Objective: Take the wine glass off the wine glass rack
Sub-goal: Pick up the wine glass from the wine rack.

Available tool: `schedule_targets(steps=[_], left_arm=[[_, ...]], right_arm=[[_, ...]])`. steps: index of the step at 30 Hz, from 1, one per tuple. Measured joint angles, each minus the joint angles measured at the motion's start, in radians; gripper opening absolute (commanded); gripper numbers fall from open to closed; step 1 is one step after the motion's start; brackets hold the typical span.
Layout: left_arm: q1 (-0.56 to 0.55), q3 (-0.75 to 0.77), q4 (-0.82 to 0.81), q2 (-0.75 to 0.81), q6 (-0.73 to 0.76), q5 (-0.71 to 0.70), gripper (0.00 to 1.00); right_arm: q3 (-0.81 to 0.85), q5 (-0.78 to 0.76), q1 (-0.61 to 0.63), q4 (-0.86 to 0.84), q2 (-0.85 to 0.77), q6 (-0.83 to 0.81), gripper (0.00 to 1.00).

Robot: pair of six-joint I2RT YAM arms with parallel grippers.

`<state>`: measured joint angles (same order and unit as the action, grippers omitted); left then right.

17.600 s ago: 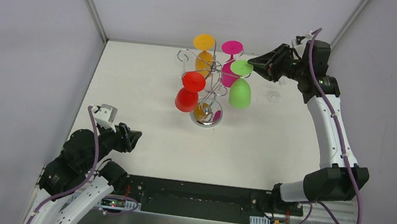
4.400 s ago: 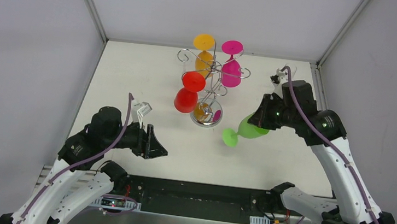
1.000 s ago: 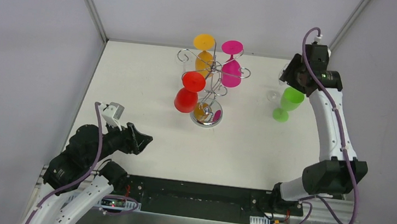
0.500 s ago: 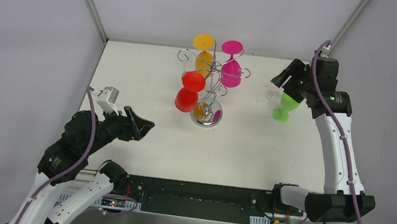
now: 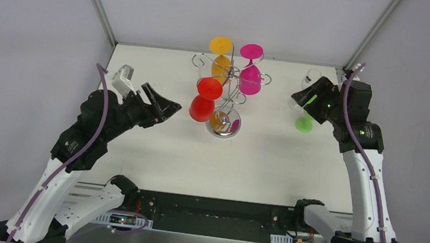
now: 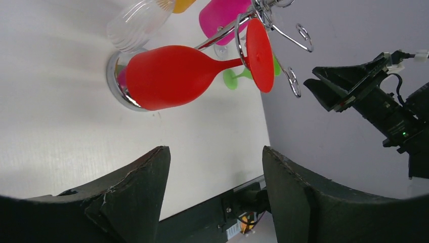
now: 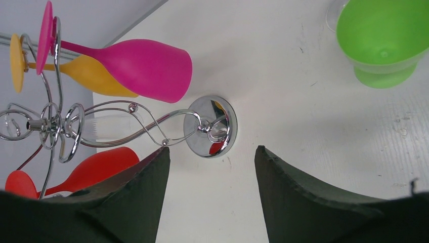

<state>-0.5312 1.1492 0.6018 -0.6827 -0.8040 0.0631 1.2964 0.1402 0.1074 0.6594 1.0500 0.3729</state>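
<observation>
Hanging foot-up on the left side of the wine glass rack (image 5: 222, 128), the red wine glass (image 5: 202, 100) faces the left gripper (image 6: 213, 149), fingers apart and nearer; the right gripper (image 7: 211, 148), fingers apart too, sits right of the rack.

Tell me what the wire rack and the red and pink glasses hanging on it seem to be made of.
The wine glass rack looks like polished, chrome-like metal wire: its round base mirrors the colours around it. The red glass and pink glass are probably plastic: they are opaque and satin, with soft, dull highlights, though looks alone cannot confirm it.
</observation>
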Motion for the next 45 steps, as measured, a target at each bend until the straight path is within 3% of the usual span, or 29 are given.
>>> schedule_targets(steps=[10,21,45], left_arm=[[0.0,0.026,-0.11,-0.16,-0.177,0.06,0.66],[0.0,0.026,-0.21,-0.236,-0.301,0.072,0.6],[0.0,0.013,-0.339,-0.338,-0.391,0.146,0.38]], right_arm=[[-0.04,0.018,0.002,-0.037,-0.068,0.036,0.65],[-0.066,0.025,0.005,-0.051,-0.1,0.047,0.65],[-0.085,0.026,0.027,-0.065,-0.123,0.054,0.65]])
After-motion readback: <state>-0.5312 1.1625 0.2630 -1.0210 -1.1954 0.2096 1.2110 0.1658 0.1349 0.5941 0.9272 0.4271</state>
